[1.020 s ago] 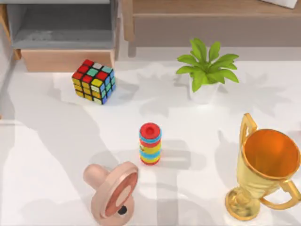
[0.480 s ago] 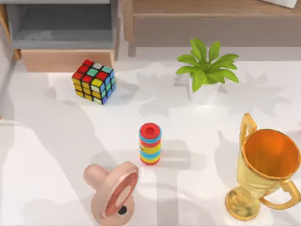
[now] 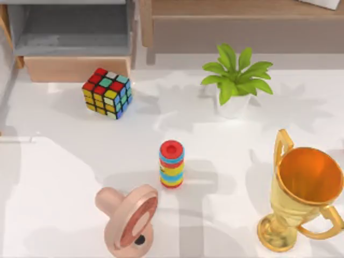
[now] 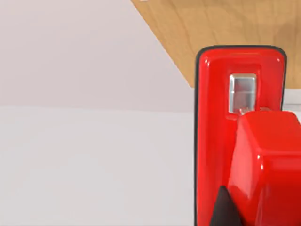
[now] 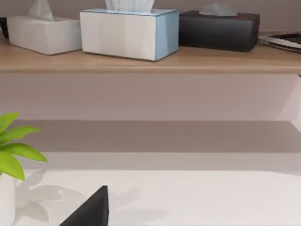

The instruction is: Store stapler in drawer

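The bright-red stapler (image 4: 221, 117) with black trim looms close in the left wrist view, a metal plate near its tip. It hangs over the white table with a wooden edge beyond it. A dark finger (image 4: 222, 209) of my left gripper lies against its lower part, and the gripper holds it. The drawer (image 3: 70, 32) stands pulled out at the table's back left, with a grey inside and a wooden front (image 3: 78, 69). One black fingertip (image 5: 89, 212) of my right gripper shows low in the right wrist view, above the white table.
On the table stand a colour cube (image 3: 107, 92), a potted plant (image 3: 235, 80), a striped ring stack (image 3: 171, 164), a pink round object (image 3: 129, 217) and a gold trophy (image 3: 301, 193). Tissue boxes (image 5: 129, 30) sit on a wooden shelf.
The shadows on the table's left side have shifted and a brighter patch has spread at the front left. No object on the table has moved.
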### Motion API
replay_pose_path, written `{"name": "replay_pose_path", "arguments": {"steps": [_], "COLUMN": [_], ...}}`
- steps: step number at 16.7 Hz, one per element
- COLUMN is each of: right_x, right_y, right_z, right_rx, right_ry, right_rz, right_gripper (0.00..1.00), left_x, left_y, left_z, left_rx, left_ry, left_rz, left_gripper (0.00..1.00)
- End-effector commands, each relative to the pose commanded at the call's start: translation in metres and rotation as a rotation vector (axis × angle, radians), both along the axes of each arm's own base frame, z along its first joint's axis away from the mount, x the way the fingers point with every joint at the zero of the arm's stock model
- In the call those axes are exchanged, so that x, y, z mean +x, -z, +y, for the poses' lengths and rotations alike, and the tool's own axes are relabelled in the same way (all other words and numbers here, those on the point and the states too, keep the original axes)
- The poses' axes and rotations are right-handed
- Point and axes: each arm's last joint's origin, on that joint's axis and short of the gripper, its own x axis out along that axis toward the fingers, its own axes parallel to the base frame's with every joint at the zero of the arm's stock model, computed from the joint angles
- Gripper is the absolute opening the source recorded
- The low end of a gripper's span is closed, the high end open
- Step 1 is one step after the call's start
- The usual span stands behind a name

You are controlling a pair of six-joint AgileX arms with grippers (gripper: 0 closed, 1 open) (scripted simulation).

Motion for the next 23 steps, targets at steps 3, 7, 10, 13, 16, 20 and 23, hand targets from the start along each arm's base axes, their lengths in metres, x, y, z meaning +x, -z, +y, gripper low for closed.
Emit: {"name": "replay_pose_path", "arguments": {"steps": [3, 7, 10, 13, 16, 20, 23], "right_x": [0.0, 0.0, 0.0, 0.0, 0.0, 0.0, 0.0], "right_y": [0.0, 0.0, 0.0, 0.0, 0.0, 0.0, 0.0], "right_z": [0.0, 0.0, 0.0, 0.0, 0.0, 0.0, 0.0], "right_rx": [0.0, 0.0, 0.0, 0.0, 0.0, 0.0, 0.0], "right_ry": [0.0, 0.0, 0.0, 0.0, 0.0, 0.0, 0.0], "right_rz": [0.0, 0.0, 0.0, 0.0, 0.0, 0.0, 0.0], "right_gripper": [1.0, 1.0, 1.0, 1.0, 1.0, 1.0, 1.0], "left_x": [-0.004, 0.018, 0.03, 0.025, 0.025, 0.025, 0.025], "left_y": [-0.016, 0.055, 0.137, 0.176, 0.177, 0.177, 0.177], "left_z": [-0.001, -0.006, -0.015, -0.019, -0.02, -0.02, -0.02], "left_rx": [0.025, -0.095, -0.222, -0.291, -0.293, -0.293, -0.293], "left_ry": [0.007, 0.048, 0.066, 0.061, 0.061, 0.061, 0.061], "left_rz": [-0.055, 0.133, 0.357, 0.487, 0.49, 0.49, 0.49], "left_gripper": [0.0, 0.0, 0.0, 0.0, 0.0, 0.23, 0.45]}}
